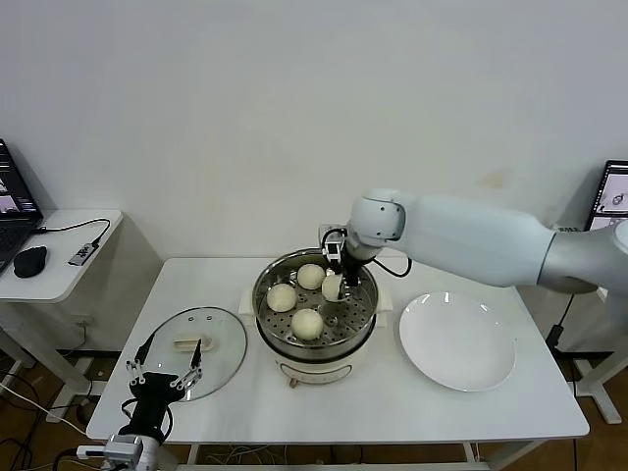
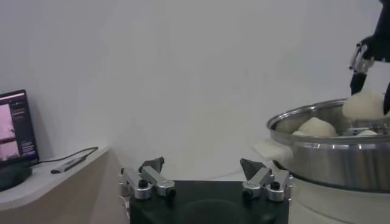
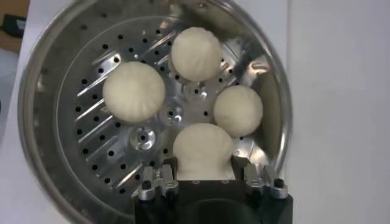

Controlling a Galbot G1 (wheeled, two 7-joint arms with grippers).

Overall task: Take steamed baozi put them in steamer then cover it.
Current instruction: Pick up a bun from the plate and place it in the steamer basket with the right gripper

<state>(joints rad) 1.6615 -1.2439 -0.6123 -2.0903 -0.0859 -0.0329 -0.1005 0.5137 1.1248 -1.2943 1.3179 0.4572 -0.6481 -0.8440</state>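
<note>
Right hand above steamer at approx 1 o'clock of its tray, fingers clamped on 4th baozi; in right wrist view same bun sits between the two fingers, above perforated tray. Other 3 baozi on tray: one at 12 o'clock, one at 9, one at 6, all apart from each other. Steamer at bench centre, on cream base. Cover flat on bench at 9 o'clock of steamer, handle up, just beside pot. White plate at 3 o'clock of steamer, bare. Left hand parked well above near bench edge, overlapping cover's near rim in head view, fingers apart, gripping nothing. Laptop and mouse on side desk, far left.
</note>
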